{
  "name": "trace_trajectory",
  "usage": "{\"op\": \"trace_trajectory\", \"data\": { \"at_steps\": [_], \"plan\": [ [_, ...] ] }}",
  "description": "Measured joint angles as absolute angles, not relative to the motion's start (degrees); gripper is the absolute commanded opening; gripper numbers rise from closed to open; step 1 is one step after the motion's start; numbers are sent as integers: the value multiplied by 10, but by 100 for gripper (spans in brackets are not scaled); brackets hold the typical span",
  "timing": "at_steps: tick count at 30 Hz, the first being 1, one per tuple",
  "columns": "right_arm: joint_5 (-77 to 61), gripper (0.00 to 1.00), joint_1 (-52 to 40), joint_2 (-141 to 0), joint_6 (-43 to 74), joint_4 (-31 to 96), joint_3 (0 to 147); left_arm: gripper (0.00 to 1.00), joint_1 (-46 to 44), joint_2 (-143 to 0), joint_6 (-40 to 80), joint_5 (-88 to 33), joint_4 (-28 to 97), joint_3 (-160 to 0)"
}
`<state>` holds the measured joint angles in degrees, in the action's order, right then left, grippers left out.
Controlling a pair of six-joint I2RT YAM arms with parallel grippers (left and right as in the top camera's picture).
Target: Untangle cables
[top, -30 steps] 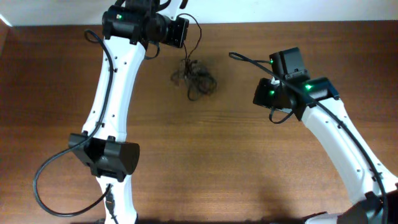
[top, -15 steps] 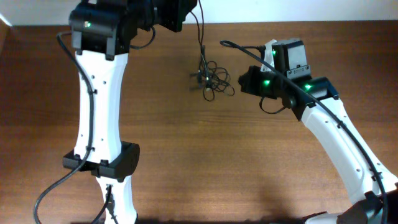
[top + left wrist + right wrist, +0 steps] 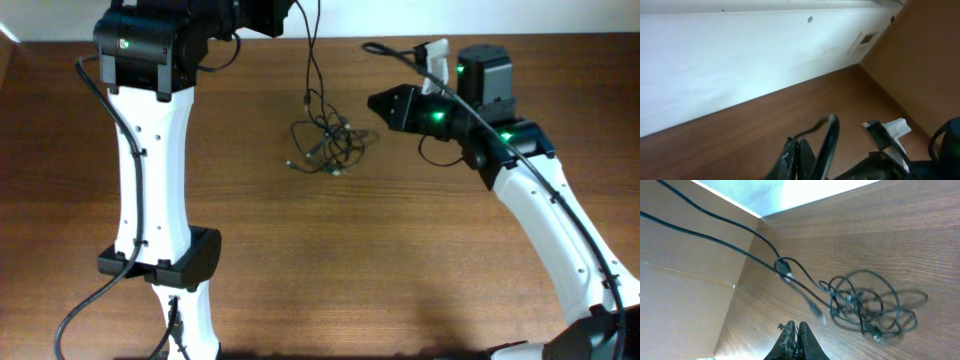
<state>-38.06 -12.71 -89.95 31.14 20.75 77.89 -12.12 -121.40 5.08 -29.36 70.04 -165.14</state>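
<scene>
The cables (image 3: 326,146) are a loose clump of thin black cords hanging above the brown table, with small plugs at the lower left. Two strands rise from the clump toward the top edge. My left gripper (image 3: 285,12) is raised at the top edge; in the left wrist view (image 3: 796,150) its jaws are shut on a thin cable end (image 3: 812,131). My right gripper (image 3: 373,101) hovers just right of the clump. In the right wrist view (image 3: 794,330) it is shut with nothing seen between the jaws, and the clump (image 3: 867,305) lies ahead of it.
The white wall (image 3: 740,60) runs along the table's far edge. A brown side panel (image 3: 685,280) stands beside the table. A thicker black arm cable (image 3: 85,300) loops at the lower left by the left arm's base (image 3: 160,258).
My left arm has risen, lifting the clump by two strands. The clump has shifted right and loosened. My right gripper has moved up and left toward the clump.
</scene>
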Motion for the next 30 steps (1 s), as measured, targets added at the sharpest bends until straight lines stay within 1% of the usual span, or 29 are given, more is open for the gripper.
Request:
{"op": "trace_trajectory", "data": {
  "at_steps": [2,5,7,9,14,15,16,17,22,23,25,29,30],
  "plan": [
    [-390,5,-119,-900,312,208,779,0,-128,-1214,43,-307,701,-1651],
    [-408,5,-118,-900,313,202,779,0,-134,-1214,-23,-394,708,-1651],
    [-421,6,-118,-900,313,191,779,0,-135,-1214,-51,-426,708,-1651],
    [-430,9,-118,-900,313,188,779,0,-135,-1214,-65,-447,708,-1651],
    [-434,10,-118,-900,313,188,779,0,-135,-1214,-74,-472,703,-1651],
    [-434,11,-118,-900,313,188,779,0,-135,-1214,-73,-474,699,-1651],
    [-434,19,-118,-900,313,188,779,0,-135,-1214,-71,-475,694,-1651],
    [-434,23,-118,-901,313,188,779,0,-135,-1214,-66,-477,686,-1651],
    [-434,29,-125,-927,312,197,779,0,-135,-1214,30,-481,599,-1651],
    [-434,35,-128,-936,312,199,779,0,-135,-1214,51,-481,585,-1651],
    [-434,41,-129,-948,311,201,779,0,-135,-1214,105,-481,550,-1651],
    [-435,44,-129,-958,292,201,779,0,-135,-1214,195,-482,507,-1651],
    [-435,47,-130,-960,287,201,779,0,-135,-1214,213,-482,496,-1651]
  ]
}}
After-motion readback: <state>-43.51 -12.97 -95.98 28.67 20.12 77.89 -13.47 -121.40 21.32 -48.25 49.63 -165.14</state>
